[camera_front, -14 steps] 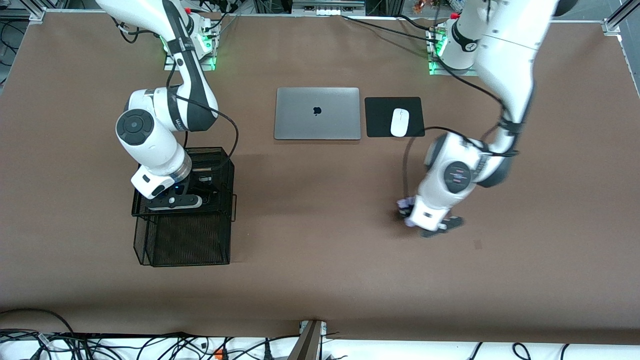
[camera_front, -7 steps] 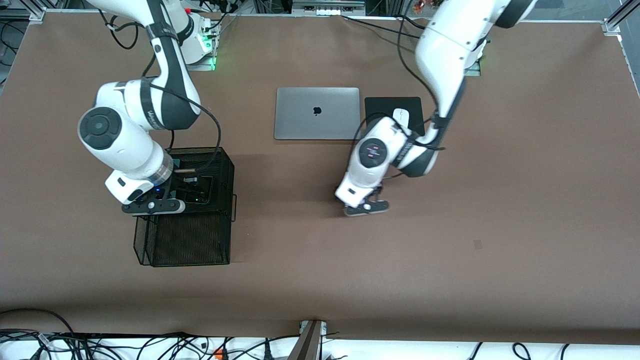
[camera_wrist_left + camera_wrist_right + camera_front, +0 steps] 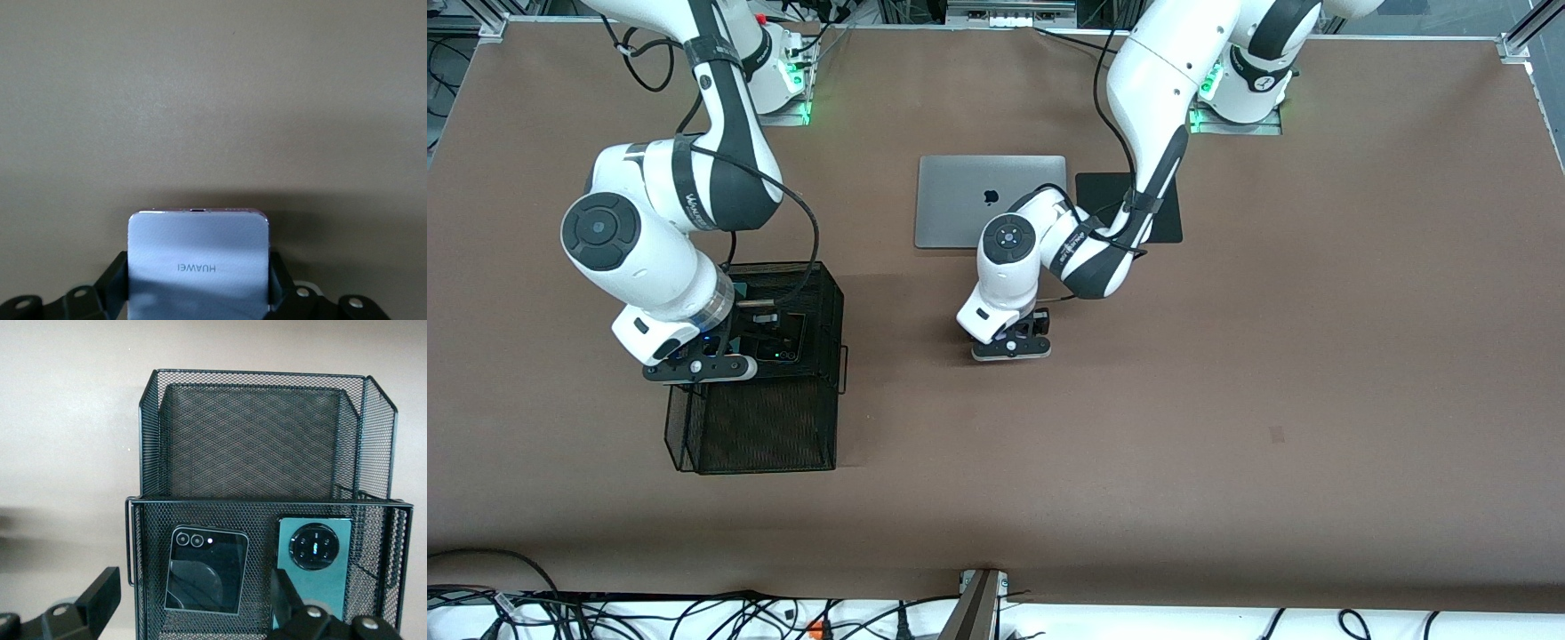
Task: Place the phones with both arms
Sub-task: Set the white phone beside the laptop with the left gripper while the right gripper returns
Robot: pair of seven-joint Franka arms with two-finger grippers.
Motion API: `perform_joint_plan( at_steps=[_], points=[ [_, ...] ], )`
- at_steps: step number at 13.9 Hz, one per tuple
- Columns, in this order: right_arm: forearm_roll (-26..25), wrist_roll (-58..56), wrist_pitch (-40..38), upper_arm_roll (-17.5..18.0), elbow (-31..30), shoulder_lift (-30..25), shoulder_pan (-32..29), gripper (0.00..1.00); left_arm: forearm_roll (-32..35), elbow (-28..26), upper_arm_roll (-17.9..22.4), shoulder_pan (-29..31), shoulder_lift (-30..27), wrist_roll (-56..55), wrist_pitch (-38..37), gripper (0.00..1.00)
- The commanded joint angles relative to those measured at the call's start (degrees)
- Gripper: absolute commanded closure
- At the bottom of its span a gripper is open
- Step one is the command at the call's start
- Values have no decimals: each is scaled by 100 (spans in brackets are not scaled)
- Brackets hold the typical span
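Even bright overhead light, soft arm shadows, sharp focus

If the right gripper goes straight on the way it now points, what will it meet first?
Probably the mesh basket: the open right gripper points into the tray holding the black phone and green phone. Depth is unclear.

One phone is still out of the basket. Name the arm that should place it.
Left. The left gripper already holds the pale-lilac phone over bare table. The right gripper hangs open over the mesh basket, holding nothing.
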Motion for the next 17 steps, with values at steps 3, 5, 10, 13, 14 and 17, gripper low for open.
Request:
perform_joint_plan(
  at_steps=[3,5,10,13,14,17],
  points=[
    [44,3,-109,56,94,16,-65,1,255,244,125,-91,233,-293,-75,33],
    [44,3,-109,56,94,16,-56,1,263,270,133,-74,215,-284,-75,0],
    [71,572,-117,179,260,16,101,1,237,665,318,188,-48,-22,-739,0],
    [71,845,-117,345,550,129,330,1,158,561,213,760,-688,708,-1532,0],
    [71,1021,-117,503,751,295,383,1,158,543,213,935,-882,822,-1838,0],
    [53,1934,-100,1039,1664,1103,418,1,158,508,213,1515,-1505,1637,-2918,0]
  ],
)
